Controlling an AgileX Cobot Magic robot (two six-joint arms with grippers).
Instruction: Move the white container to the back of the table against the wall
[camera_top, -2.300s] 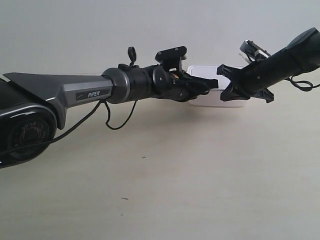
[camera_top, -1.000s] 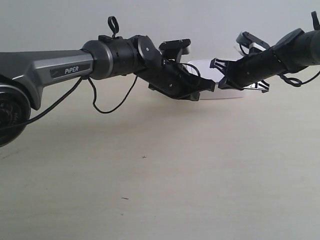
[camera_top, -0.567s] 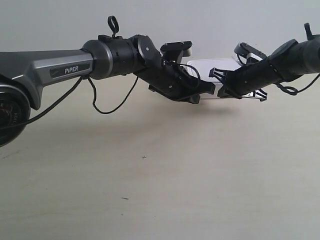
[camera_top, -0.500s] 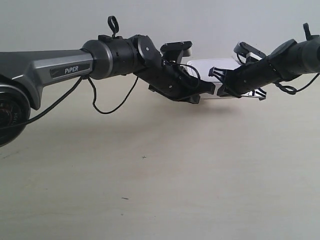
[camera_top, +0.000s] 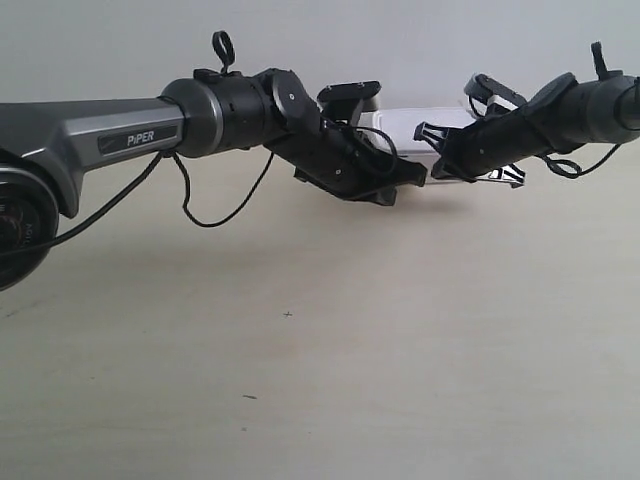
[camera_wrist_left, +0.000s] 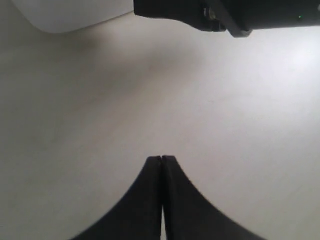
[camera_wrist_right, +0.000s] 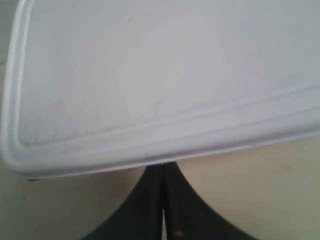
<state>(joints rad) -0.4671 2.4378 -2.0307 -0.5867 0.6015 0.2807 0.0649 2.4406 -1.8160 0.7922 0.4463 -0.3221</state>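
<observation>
The container (camera_top: 408, 127) is far back on the table (camera_top: 350, 330), long axis along the wall (camera_top: 120, 40). The right gripper (camera_wrist_right: 162, 166), pressed together, meets its rim; the left gripper (camera_wrist_left: 161, 159), also pressed together, lies off 1 corner

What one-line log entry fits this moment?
left gripper: shut, empty | right gripper: shut, tips at white container rim | wall contact: cannot tell
</observation>
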